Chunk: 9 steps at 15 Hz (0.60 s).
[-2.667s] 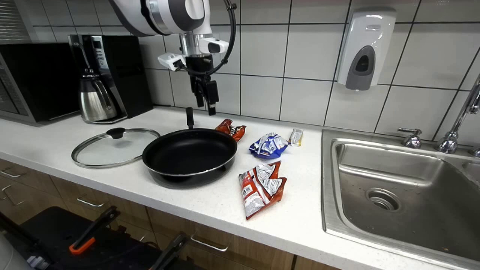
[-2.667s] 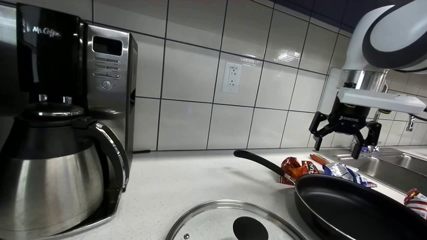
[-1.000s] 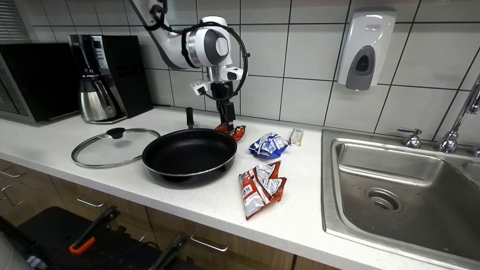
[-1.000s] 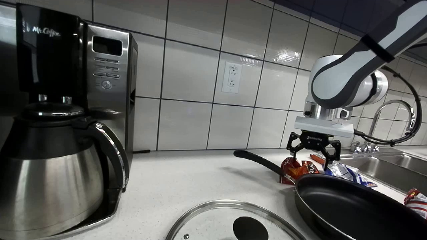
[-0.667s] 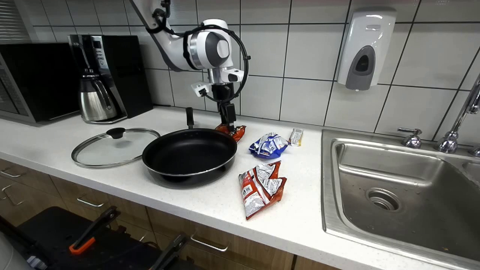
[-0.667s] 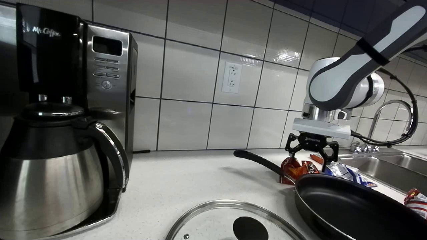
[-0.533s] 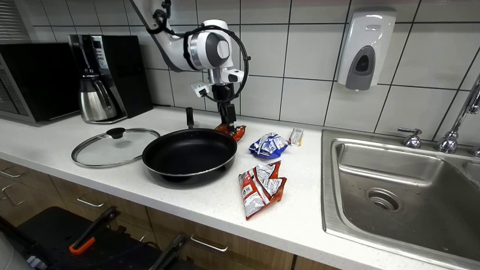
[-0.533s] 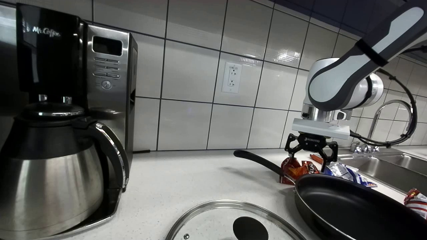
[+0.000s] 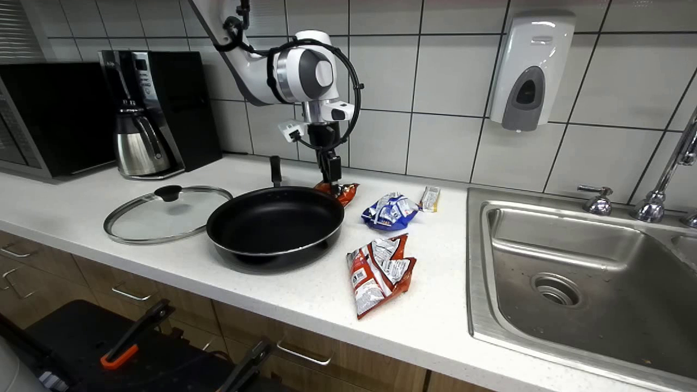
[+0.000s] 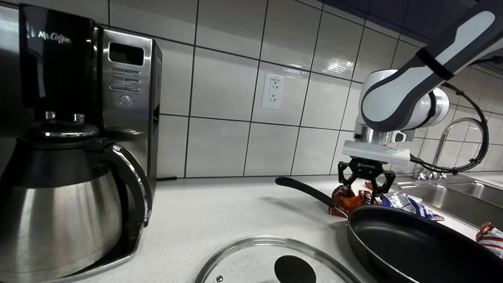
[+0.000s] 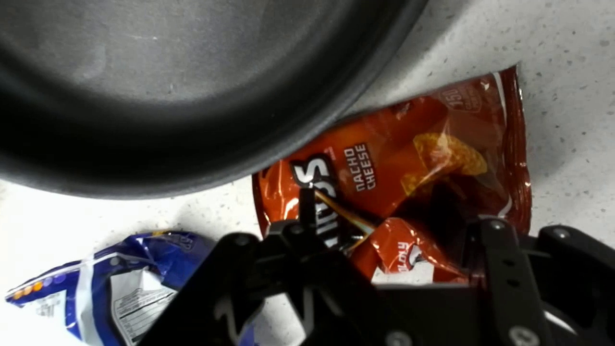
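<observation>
My gripper (image 11: 391,218) points down over a red-orange chip bag (image 11: 379,163) that reads "Nacho Cheese" in the wrist view. The fingers are partly closed and still apart, one on each side of the bag's crumpled middle. One finger (image 11: 307,211) appears to touch the bag. The other fingertip is dark and hard to make out. In both exterior views the gripper (image 9: 334,185) (image 10: 360,194) is low at the bag (image 9: 348,193) (image 10: 342,200), behind the pan's rim. The black pan (image 9: 275,220) stands right beside the bag.
A blue chip bag (image 9: 390,212), a small packet (image 9: 430,198) and another red bag (image 9: 381,275) lie on the counter (image 9: 435,283). The pan's handle (image 10: 302,188) points to the wall. A glass lid (image 9: 169,215), a coffee maker (image 9: 158,109) and a sink (image 9: 577,272) stand around.
The gripper has come down to the red-orange bag from above the counter. In the last half second its fingers have moved closer together and the bag has shifted slightly.
</observation>
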Tool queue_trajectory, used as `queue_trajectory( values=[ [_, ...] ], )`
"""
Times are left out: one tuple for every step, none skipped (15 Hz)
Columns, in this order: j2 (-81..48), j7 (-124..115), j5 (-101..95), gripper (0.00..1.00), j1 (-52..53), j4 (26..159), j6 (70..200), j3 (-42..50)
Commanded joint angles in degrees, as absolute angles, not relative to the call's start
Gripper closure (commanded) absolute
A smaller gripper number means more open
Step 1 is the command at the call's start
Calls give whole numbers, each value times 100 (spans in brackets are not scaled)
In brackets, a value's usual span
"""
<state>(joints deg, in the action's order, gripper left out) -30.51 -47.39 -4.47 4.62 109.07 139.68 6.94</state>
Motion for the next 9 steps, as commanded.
queue_trajectory(
  values=[
    [-3122, -4855, -370, 66, 559, 10734, 13833, 776],
    [-3123, -4856, -372, 73, 562, 10732, 13832, 776],
    [-3121, -4854, -374, 82, 565, 10730, 13828, 774],
    [-3119, -4856, -377, 88, 569, 10729, 13827, 775],
    [-3118, -4858, -379, 97, 571, 10729, 13824, 777],
    [-3115, -4855, -377, 100, 571, 10731, 13823, 776],
    [-3110, -4855, -379, 100, 573, 10737, 13824, 777],
    [-3099, -4858, -387, 100, 579, 10745, 13829, 780],
    [-3081, -4854, -395, 100, 583, 10753, 13830, 782]
  ],
)
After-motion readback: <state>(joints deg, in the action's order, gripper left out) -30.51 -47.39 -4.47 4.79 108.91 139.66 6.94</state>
